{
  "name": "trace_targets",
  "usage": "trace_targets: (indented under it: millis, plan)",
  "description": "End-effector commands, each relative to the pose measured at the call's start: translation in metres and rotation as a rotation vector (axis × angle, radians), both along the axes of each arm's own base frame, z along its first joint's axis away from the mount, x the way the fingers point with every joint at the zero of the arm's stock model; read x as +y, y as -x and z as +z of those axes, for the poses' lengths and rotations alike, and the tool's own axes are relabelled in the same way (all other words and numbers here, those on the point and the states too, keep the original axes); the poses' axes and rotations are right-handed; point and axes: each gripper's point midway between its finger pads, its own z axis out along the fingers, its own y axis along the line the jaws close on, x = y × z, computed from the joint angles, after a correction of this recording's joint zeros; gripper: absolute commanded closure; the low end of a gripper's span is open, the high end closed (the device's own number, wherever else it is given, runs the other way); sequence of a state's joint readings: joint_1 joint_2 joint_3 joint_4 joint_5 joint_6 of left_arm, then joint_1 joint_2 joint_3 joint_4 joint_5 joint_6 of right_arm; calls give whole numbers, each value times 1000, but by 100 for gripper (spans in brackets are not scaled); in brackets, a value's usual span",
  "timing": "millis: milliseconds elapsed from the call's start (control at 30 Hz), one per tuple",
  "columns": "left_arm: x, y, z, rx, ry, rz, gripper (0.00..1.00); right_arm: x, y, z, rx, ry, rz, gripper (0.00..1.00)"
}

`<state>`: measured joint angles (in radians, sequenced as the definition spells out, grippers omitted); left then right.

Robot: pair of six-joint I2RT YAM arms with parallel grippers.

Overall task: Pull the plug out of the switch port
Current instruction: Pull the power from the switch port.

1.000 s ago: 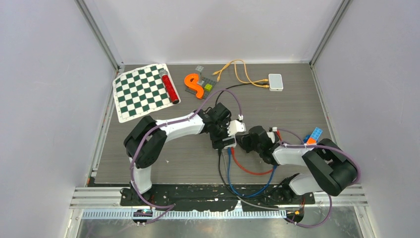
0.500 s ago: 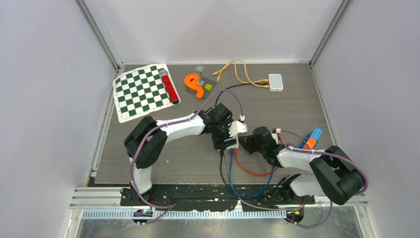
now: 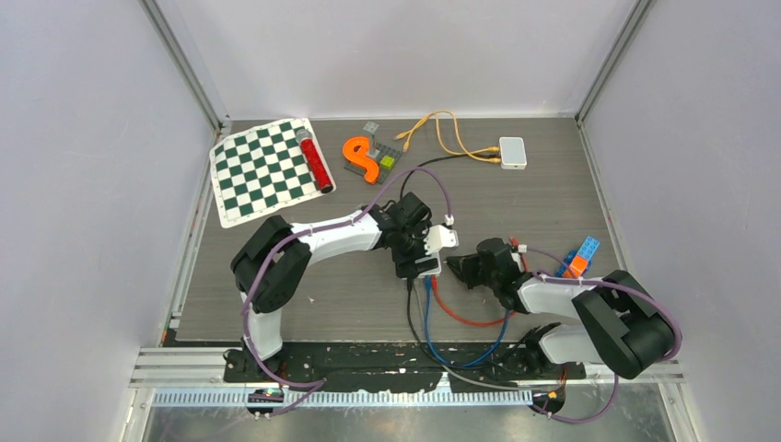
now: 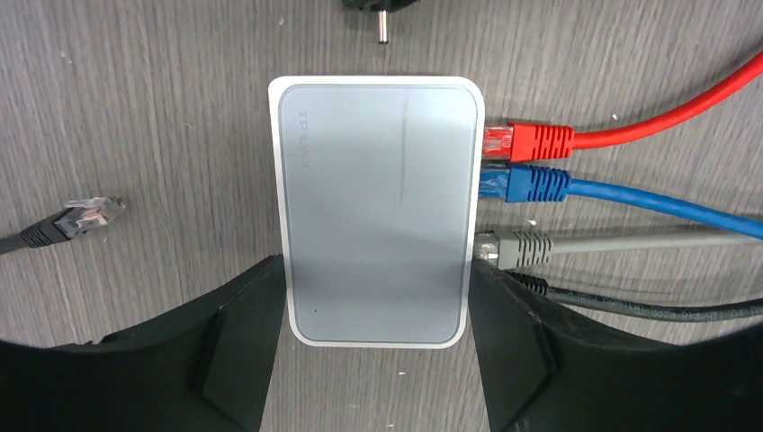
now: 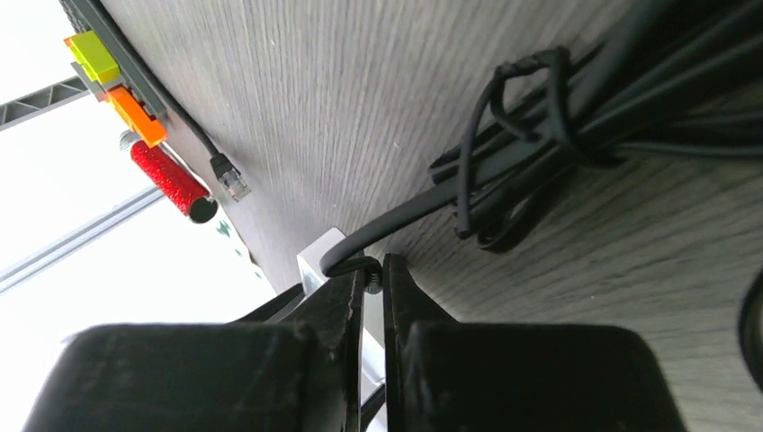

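- At the table's 10 o'clock in the top view you have a checkered mat, with a red tube lying along its 3 o'clock edge
- Toward 12 o'clock an orange S-shaped piece sits against some small bricks
- In your left wrist view a loose black network plug lies at 9 o'clock of the switch, well apart from it
- Your left gripper is clamped on the switch, one finger pressed to each long side near its 6 o'clock end; the switch lies flat near the table's centre
- The barrel plug sits at the switch's 12 o'clock, clear of the casing, its metal tip aimed at it across a small gap
- Along the switch's 3 o'clock side the red plug, blue plug and grey plug sit in their ports in a row; a black cable runs just below them, its end hidden by your finger
- Your right gripper is closed, pinching the barrel plug at its black collar, at 3 o'clock of the switch in the top view
- At the table's 1 o'clock a white box has an orange cable running to it
- At 3 o'clock lie blue and orange bricks
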<state>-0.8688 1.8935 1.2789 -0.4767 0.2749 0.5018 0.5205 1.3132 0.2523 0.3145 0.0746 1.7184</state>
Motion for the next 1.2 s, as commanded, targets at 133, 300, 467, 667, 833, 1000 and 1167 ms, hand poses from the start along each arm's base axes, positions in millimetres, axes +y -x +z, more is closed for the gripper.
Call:
trace_targets:
  millis: [133, 300, 467, 667, 833, 1000, 1167]
  plan:
    - [27, 1, -17, 31, -112, 47, 33, -29, -5, -1, -7, 154, -64, 95]
    - [19, 1, -11, 42, -83, 45, 31, -33, -18, 15, -68, 223, -45, 95]
    - [-3, 6, 9, 66, 16, 31, 29, -52, -30, 21, -87, 289, -65, 95]
    - [-29, 8, 18, 102, 91, 32, 28, -70, -43, 10, -55, 332, -47, 94]
    - [-42, 15, 18, 120, 90, 11, 28, -63, -59, 6, -46, 317, -3, 90]
    - [-35, 13, 12, 100, 48, 36, 23, -53, -71, 8, -47, 312, 60, 70]
    - [-31, 9, 21, 54, 63, 51, 0, -55, -72, 25, -85, 351, 93, 43]
